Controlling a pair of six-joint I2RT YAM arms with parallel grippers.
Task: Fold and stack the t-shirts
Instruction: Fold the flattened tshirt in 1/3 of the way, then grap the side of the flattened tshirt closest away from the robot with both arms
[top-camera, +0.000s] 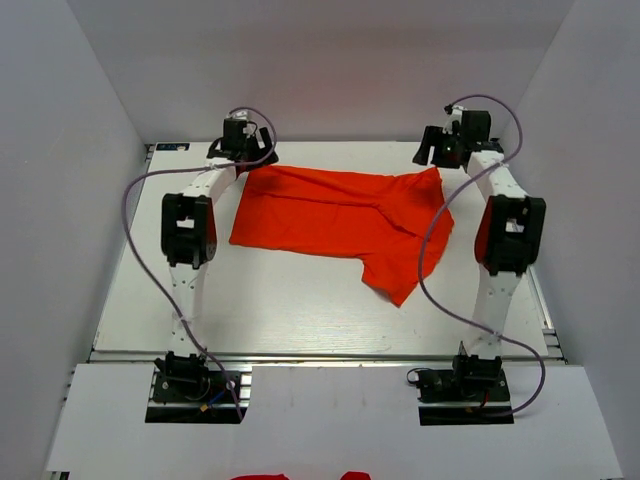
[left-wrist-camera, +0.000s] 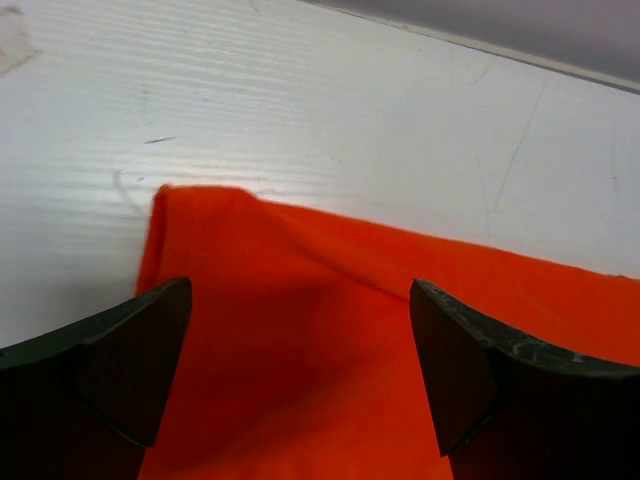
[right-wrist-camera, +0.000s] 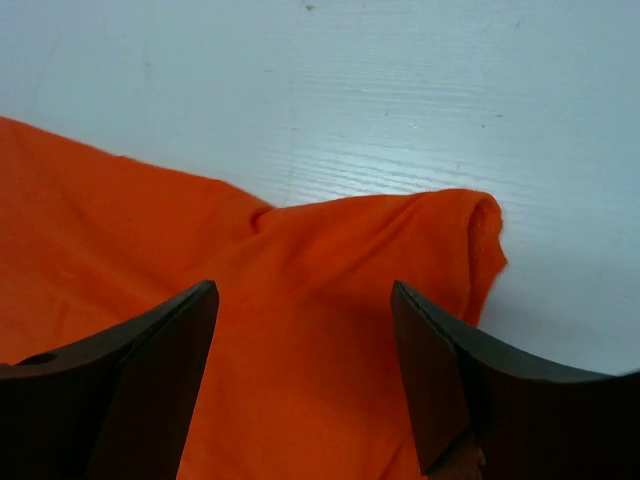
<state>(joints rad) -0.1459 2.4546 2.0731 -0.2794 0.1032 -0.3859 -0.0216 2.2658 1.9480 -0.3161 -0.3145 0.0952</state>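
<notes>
t-shirt: lying mostly flat on far half of surface | left claw: spread apart over its far-left corner | right claw: spread apart over its far-right corner

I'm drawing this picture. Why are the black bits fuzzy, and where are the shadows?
Left wrist view: the left gripper's fingers sit close to the lens, so they look soft, and they darken the shirt between them. Right wrist view: the table looks bluish, with a shadow beside the shirt's rolled edge. Top view: the back wall glows faintly pink above the shirt.
</notes>
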